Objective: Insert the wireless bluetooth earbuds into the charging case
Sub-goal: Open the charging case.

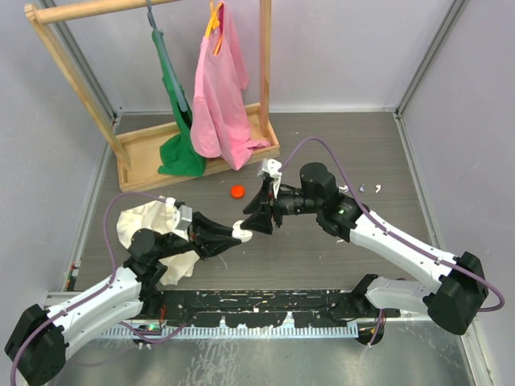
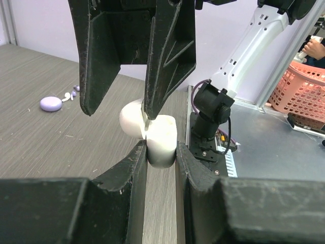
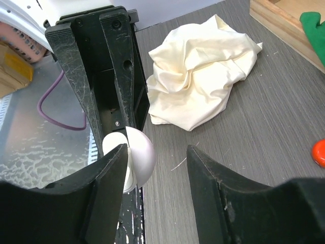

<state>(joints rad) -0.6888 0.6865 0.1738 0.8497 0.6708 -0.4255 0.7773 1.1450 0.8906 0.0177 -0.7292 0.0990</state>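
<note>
My left gripper (image 1: 233, 232) (image 2: 161, 147) is shut on the charging case (image 1: 241, 230) (image 2: 162, 140), a pale round clamshell held above the table with its two halves hinged apart. In the right wrist view it shows as a pale dome beside a white disc (image 3: 142, 152). My right gripper (image 1: 259, 219) (image 3: 157, 152) is open around it; one finger (image 2: 167, 56) has its tip at the seam between the halves. Two tiny white earbuds (image 1: 364, 190) (image 2: 66, 95) lie far right on the table beside a lavender round puck (image 2: 51, 103), which the right arm hides in the top view.
A crumpled cream cloth (image 1: 149, 225) (image 3: 198, 86) lies at the left. A red-orange cap (image 1: 236, 191) (image 3: 320, 152) sits behind the grippers. A wooden rack (image 1: 201, 157) with green and pink garments stands at the back. A pink basket (image 2: 304, 91) is off the table.
</note>
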